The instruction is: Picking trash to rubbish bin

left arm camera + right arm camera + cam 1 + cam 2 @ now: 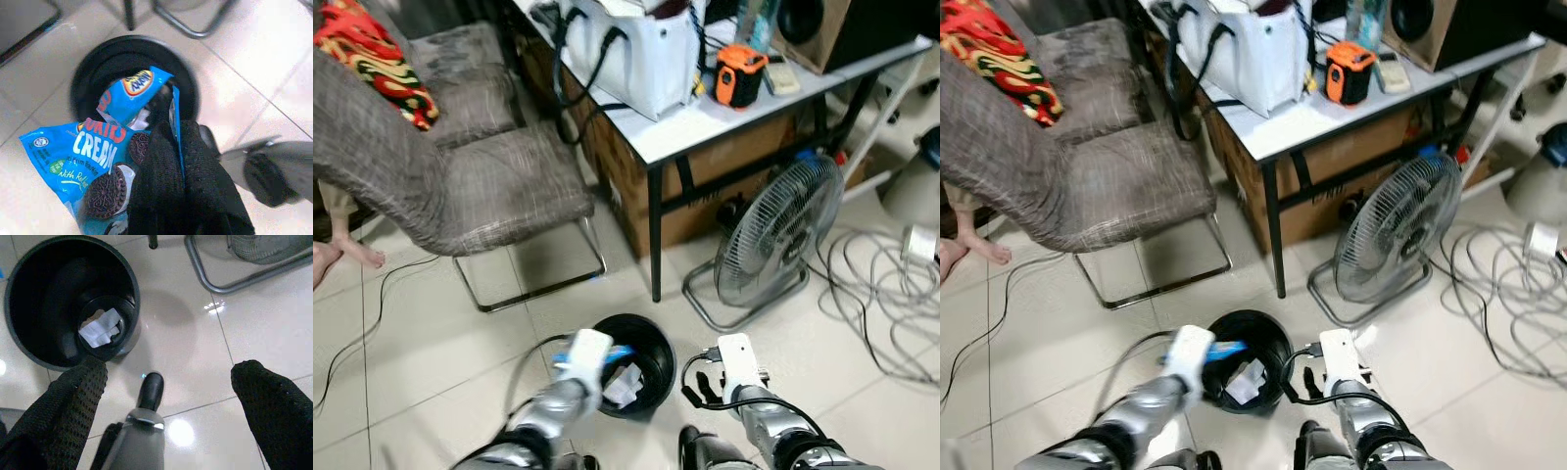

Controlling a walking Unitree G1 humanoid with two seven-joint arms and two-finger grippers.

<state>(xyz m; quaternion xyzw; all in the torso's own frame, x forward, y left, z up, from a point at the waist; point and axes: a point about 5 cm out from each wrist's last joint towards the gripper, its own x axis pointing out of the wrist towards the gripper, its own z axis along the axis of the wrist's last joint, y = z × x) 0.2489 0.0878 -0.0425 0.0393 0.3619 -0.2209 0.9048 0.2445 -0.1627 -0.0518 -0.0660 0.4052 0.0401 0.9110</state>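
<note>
Left gripper pinching blue cookie wrapper over black bin.

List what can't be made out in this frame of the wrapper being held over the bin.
- Wrapper: left wrist view, its lower part is cut off by the edge and covered by the left claw.
- Bin: right wrist view, white paper lies at the bottom; anything else there is lost in shadow.
- Person's foot: left eye view, the chair hides the rest.
- Cream text: the brand above is creased, unreadable.
</note>
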